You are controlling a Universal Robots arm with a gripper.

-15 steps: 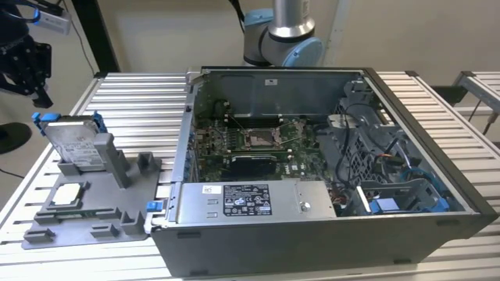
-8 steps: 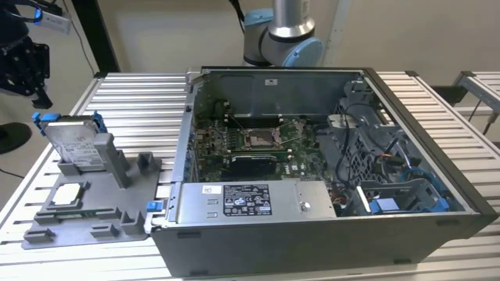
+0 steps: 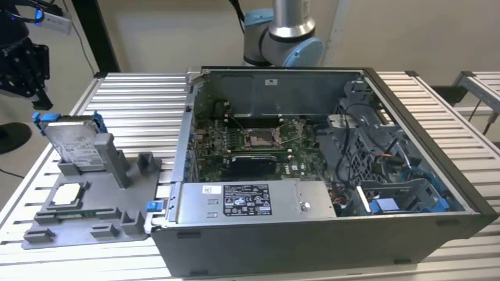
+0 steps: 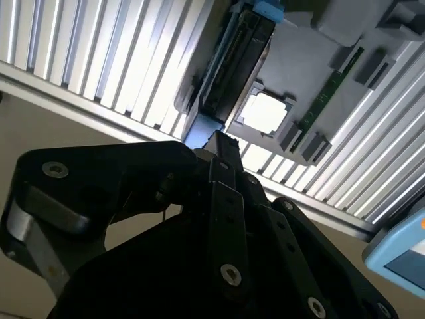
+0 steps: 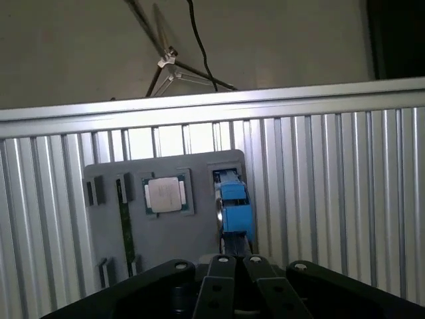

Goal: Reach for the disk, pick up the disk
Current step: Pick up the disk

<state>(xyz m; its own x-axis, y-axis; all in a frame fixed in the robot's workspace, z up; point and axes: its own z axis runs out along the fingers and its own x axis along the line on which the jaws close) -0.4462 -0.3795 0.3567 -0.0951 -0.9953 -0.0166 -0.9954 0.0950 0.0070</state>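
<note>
Disk (image 3: 74,140): upright in grey holder (image 3: 86,225) on bench (image 3: 133,99), untouched; gripper (image 5: 238,260): apart from disk, jaws pressed together, empty; reach incomplete, pickup not yet made.

We log a slatted metal table (image 3: 133,99) carrying an open computer case (image 3: 328,240). Inside are a green motherboard (image 3: 262,137) and, along the near wall, a long grey box (image 3: 250,202) with a black-and-white label. Just beside the case, on the exterior view's left, is a grey holder plate (image 3: 78,231). A small square silver chip (image 3: 69,193) is seated in one pocket, with a thin green strip (image 5: 124,226) alongside.
</note>
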